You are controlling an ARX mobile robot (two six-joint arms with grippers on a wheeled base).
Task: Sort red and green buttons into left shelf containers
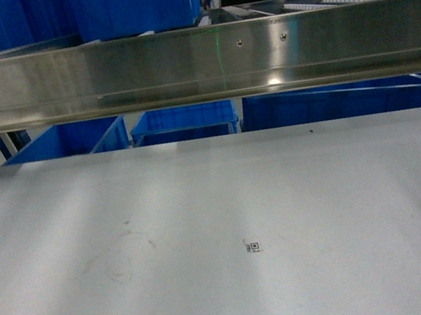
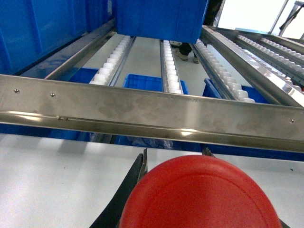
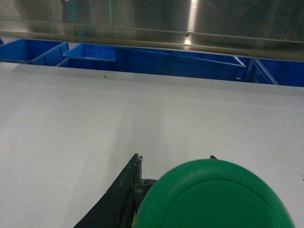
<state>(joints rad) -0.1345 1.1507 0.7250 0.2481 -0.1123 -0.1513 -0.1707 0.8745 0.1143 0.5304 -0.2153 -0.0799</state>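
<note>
Steel rail [image 1: 194, 62] of the shelf runs across the head view, above a pale grey counter [image 1: 209, 239] that bears a tiny square code mark [image 1: 252, 247]. Neither arm shows in that view.

On the left wrist camera, the left gripper [image 2: 190, 209] holds a red button [image 2: 202, 194]: its wide mushroom cap fills the bottom of the frame, with one dark finger [image 2: 130, 185] pressed against its left side. It hangs over the counter, just short of the rail. Beyond the rail lie white roller tracks [image 2: 168, 64], and a large blue crate [image 2: 159, 19] sits on them further back; another stands at far left [image 2: 42, 33].

On the right wrist camera, the right gripper [image 3: 190, 209] grips a green button [image 3: 213, 197], a dark finger [image 3: 123, 190] against its left edge, above the counter. Smaller blue bins [image 3: 90, 52] sit under the rail.
</note>
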